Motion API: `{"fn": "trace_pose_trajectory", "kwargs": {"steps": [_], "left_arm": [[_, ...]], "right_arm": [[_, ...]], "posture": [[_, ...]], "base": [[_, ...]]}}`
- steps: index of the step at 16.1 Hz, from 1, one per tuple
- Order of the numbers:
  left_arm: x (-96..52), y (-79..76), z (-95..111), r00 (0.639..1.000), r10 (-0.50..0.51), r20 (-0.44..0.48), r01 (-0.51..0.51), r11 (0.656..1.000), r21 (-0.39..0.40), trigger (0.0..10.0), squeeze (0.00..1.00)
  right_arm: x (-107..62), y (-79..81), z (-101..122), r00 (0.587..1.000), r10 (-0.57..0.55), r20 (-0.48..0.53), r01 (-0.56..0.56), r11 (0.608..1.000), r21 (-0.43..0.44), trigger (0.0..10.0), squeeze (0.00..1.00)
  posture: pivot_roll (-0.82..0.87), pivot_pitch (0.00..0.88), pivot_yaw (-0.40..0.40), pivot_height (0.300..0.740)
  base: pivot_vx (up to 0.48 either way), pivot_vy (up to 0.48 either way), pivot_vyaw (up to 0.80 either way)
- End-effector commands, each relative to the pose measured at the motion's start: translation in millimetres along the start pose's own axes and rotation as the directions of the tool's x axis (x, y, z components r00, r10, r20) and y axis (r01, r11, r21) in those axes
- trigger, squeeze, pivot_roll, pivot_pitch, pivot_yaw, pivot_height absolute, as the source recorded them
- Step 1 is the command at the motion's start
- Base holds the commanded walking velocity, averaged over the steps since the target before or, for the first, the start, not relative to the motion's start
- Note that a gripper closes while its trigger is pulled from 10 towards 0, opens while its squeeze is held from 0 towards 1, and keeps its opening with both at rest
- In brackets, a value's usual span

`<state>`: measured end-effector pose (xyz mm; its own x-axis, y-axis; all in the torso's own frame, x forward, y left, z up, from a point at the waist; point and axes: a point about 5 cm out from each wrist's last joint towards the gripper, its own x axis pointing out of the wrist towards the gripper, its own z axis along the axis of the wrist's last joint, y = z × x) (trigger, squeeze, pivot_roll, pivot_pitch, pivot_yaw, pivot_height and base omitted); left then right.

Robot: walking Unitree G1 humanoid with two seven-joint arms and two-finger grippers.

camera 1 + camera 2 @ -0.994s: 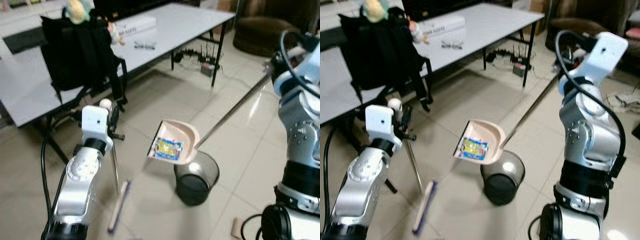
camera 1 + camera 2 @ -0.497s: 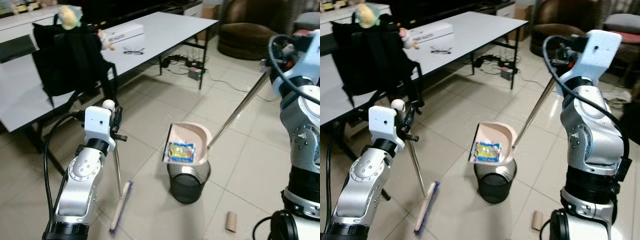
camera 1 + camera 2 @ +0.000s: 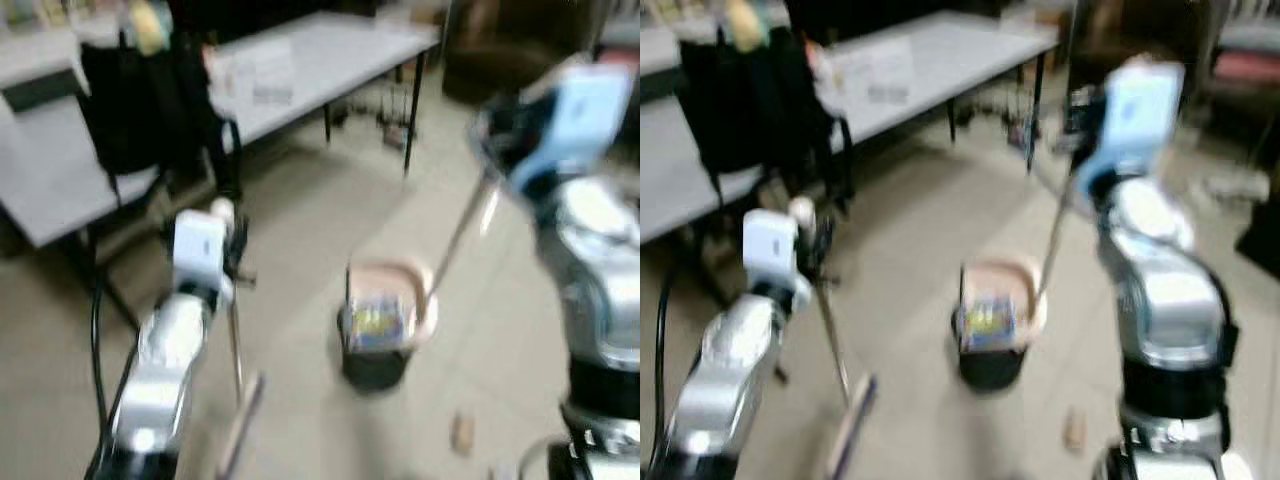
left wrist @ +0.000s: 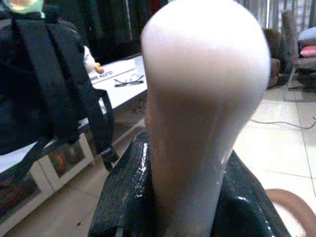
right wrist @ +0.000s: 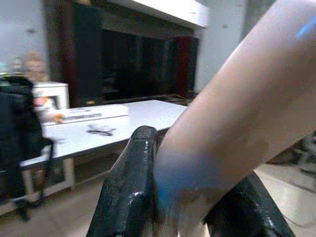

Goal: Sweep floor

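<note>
Dustpan [image 3: 388,300], carrying a yellow wrapper [image 3: 376,322], hangs over the black bin [image 3: 372,366], its handle clamped in the right claw [image 5: 187,197]. Left claw [image 4: 190,197] grips the broom [image 3: 236,350] handle at left.

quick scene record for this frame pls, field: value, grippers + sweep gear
left gripper: shut on broom handle
right gripper: shut on dustpan handle
dustpan: tilted over bin, yellow-blue wrapper inside
bin: dark, on floor under dustpan
broom head: on floor
cardboard tube: on floor near bin
image quality: head views blurred
</note>
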<state>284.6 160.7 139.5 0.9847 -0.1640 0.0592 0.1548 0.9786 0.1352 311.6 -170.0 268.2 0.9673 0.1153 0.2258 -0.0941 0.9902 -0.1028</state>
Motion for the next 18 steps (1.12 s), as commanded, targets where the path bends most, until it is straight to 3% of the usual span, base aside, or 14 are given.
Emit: {"fn": "trace_pose_trajectory", "kwargs": {"steps": [1, 6, 12, 15, 18], "left_arm": [[0.9, 3.3, 7, 1.000, 0.007, 0.027, -0.008, 1.000, 0.021, 10.0, 0.00], [-0.8, 6.0, 8, 1.000, 0.007, 0.023, -0.008, 0.999, 0.032, 10.0, 0.00], [-2.6, 6.9, 8, 1.000, -0.003, 0.016, 0.002, 0.999, 0.038, 10.0, 0.00], [-4.7, 8.3, 9, 1.000, -0.008, 0.011, 0.007, 0.999, 0.045, 10.0, 0.00], [-6.4, 9.8, 10, 1.000, -0.013, 0.009, 0.013, 0.999, 0.049, 10.0, 0.00]], "right_arm": [[-0.8, 2.0, 14, 0.995, 0.006, 0.095, -0.006, 1.000, -0.005, 10.0, 0.00], [1.0, -1.2, 6, 0.991, -0.060, 0.121, 0.061, 0.998, -0.002, 10.0, 0.00], [5.2, 4.9, -5, 0.991, -0.030, 0.128, 0.038, 0.997, -0.063, 10.0, 0.00], [3.2, -4.7, -15, 0.986, -0.113, 0.126, 0.101, 0.990, 0.094, 10.0, 0.00], [-1.2, -15.1, -26, 0.976, -0.189, 0.105, 0.160, 0.957, 0.242, 10.0, 0.00]], "posture": [[-0.07, 0.000, 0.072, 0.740], [-0.06, 0.000, 0.079, 0.740], [-0.04, 0.000, 0.089, 0.740], [-0.02, 0.000, 0.100, 0.740], [-0.01, 0.000, 0.107, 0.740]], "base": [[0.000, 0.000, 0.00], [0.000, 0.000, 0.00], [0.000, 0.000, 0.00], [0.000, 0.000, 0.00], [0.000, 0.000, 0.00]]}}
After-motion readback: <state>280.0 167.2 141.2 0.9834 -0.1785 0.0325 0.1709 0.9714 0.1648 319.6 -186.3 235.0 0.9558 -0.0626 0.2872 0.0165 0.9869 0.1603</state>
